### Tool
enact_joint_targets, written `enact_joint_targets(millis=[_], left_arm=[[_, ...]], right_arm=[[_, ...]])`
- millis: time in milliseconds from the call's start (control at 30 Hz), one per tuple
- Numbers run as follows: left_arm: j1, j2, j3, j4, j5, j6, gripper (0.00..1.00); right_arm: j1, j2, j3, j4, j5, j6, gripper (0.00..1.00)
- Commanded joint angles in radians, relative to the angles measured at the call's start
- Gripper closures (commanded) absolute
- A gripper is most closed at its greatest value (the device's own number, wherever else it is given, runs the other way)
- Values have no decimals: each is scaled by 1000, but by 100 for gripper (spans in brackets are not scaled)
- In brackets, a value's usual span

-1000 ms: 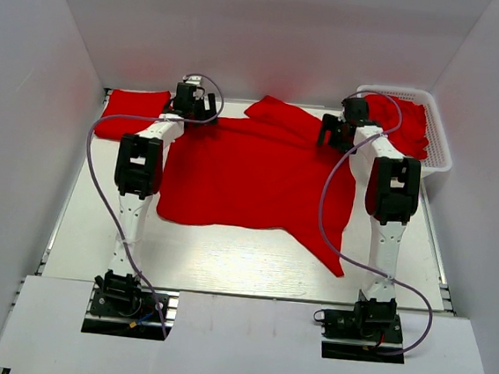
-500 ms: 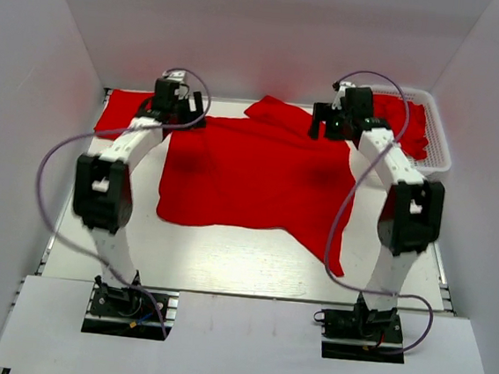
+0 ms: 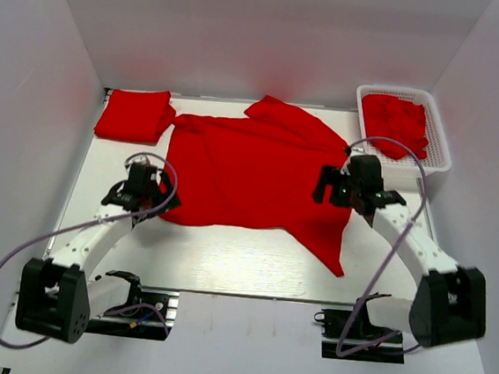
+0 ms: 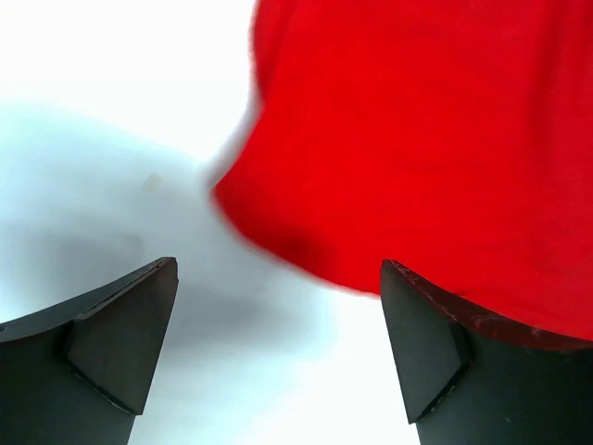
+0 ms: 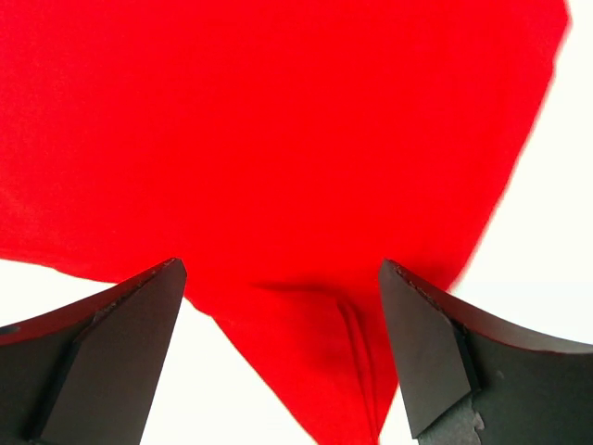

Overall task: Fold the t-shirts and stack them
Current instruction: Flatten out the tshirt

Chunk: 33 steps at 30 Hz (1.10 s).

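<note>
A red t-shirt (image 3: 255, 174) lies spread out on the white table, with one sleeve pointing to the near right. A folded red t-shirt (image 3: 133, 114) lies at the far left. More red shirts (image 3: 397, 122) fill the basket. My left gripper (image 3: 141, 179) is open and empty just left of the spread shirt's near left corner (image 4: 278, 232). My right gripper (image 3: 336, 186) is open and empty above the shirt's right edge, on the far side of the sleeve (image 5: 315, 352).
A white mesh basket (image 3: 443, 135) stands at the far right corner. White walls close in the table on three sides. Bare table (image 3: 225, 260) lies in front of the spread shirt.
Both arms have pulled back from the shirt's far edge toward the near side. The shirt's far edge now lies flat on the table, released.
</note>
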Motion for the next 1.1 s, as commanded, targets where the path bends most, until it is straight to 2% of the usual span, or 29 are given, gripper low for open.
enact_joint_targets(millis=[0, 133, 300, 467, 533, 567, 767, 800, 867, 900, 967, 1067], left_arm=[[-2, -108, -65, -34, -65, -85, 0], [-2, -118, -124, -14, -65, -104, 0], [7, -60, -124, 10, -117, -116, 3], [7, -21, -144, 55, -140, -128, 21], [7, 17, -162, 91, -140, -128, 21], [7, 28, -162, 104, -140, -128, 26], [7, 85, -162, 156, -119, -128, 39], [7, 85, -162, 156, -119, -128, 47], [7, 105, -162, 167, -119, -119, 49], [7, 105, -162, 176, -119, -119, 56], [7, 131, -162, 188, -128, -107, 59], [7, 169, -162, 213, -108, -87, 71]], right_arm=[[-5, -120, -67, 37, 94, 84, 10], [-8, -220, -129, 23, 123, 116, 10], [-9, -231, -141, -26, 152, 133, 10], [-12, -222, -158, -28, 157, 146, 10], [-12, -220, -161, -32, 154, 148, 10], [-12, -217, -161, -35, 152, 147, 10], [-12, -223, -182, -57, 149, 156, 10], [-12, -225, -190, -66, 145, 156, 10], [-9, -240, -210, -81, 142, 165, 10], [-11, -254, -215, -86, 139, 165, 10], [-12, -275, -234, -112, 143, 173, 10], [-11, -305, -251, -150, 155, 183, 10]])
